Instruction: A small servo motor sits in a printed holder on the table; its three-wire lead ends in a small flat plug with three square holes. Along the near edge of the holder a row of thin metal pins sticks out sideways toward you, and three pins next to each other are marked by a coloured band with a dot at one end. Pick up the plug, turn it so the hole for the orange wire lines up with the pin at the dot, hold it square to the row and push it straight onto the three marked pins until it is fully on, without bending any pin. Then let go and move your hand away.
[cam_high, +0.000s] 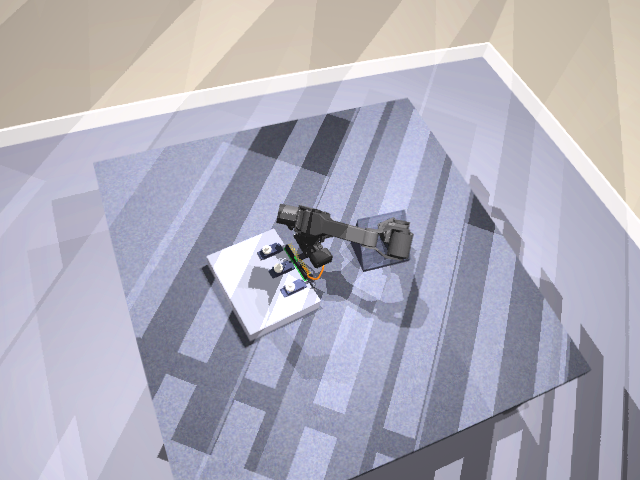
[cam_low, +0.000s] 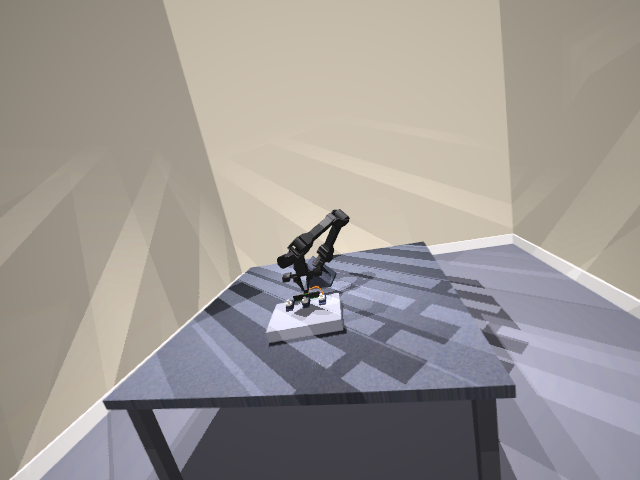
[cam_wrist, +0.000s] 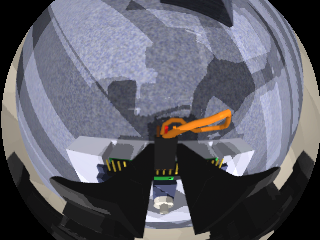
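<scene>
My gripper is shut on the small dark plug. The plug's far end points at the middle of the row of gold pins on the white holder. Several pins show just beyond the plug, in front of the green band. A small dark dot seems to lie at the band's right end. The plug's wire end faces away from the holder, with brown, red and orange entries from left to right. I cannot tell whether the plug touches the pins. The fingers hide parts of the row on both sides.
Three dark blue servos with white hubs stand on the holder, one at the back, one in the middle and one at the front. The orange wire loops out to the right in the wrist view. The arm's base stands beyond.
</scene>
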